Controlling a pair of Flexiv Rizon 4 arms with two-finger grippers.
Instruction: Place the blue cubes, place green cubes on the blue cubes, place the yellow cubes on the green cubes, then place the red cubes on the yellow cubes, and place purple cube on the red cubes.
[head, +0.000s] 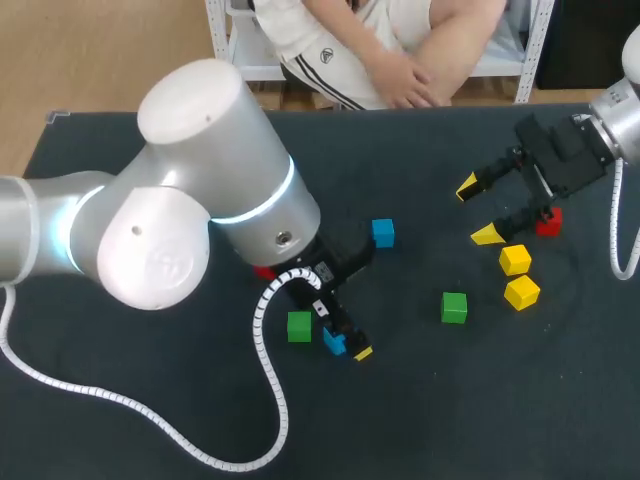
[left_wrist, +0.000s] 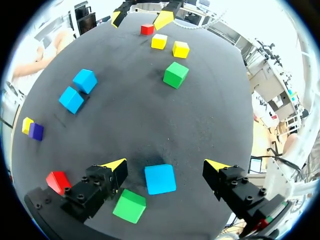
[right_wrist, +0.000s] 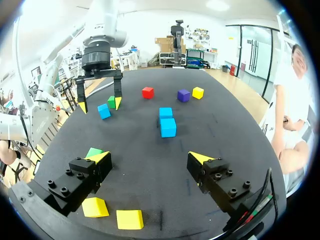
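Left wrist view shows the left hand spread wide, with a small blue cube lying on the dark table between its fingers. Neither tip touches it, and a green cube sits just beside. Two more blue cubes lie touching side by side, probably the start of the base layer. The right hand hangs spread above two yellow cubes. Nothing is stacked yet: every green, yellow, red cube and the purple cube lies loose, so all upper layers remain.
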